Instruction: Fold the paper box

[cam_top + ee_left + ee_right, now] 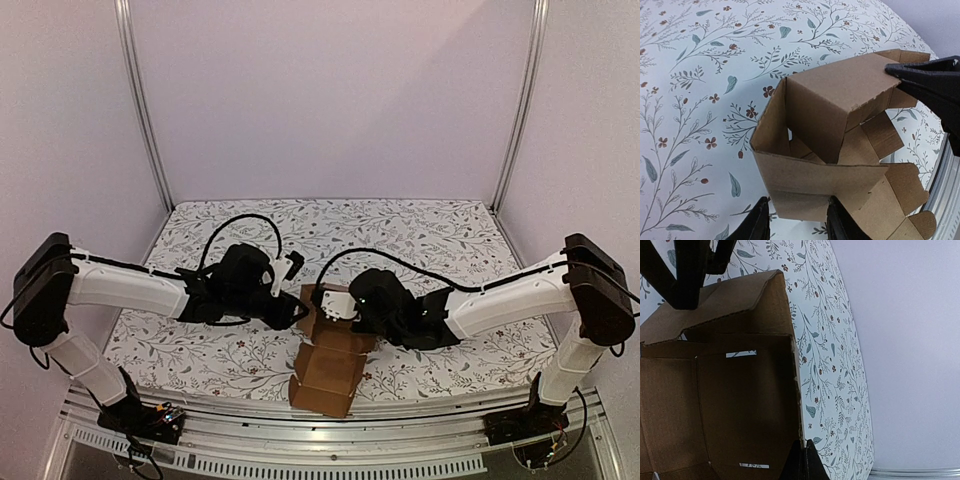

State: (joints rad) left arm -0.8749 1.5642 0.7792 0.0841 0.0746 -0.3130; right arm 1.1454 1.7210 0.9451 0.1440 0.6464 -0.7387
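The paper box (328, 368), matt brown cardboard with creased panels and rounded tabs, stands half-formed at the lower centre of the floral tablecloth (430, 235). Both arms reach inward low over the cloth and meet at it. The left gripper (797, 212) has its fingers apart astride a wall. The right gripper (804, 455) has its tips together at a panel edge. Both wrist views show the hollow interior

The paper box (715, 405) runs off the right wrist view's left and bottom edges.
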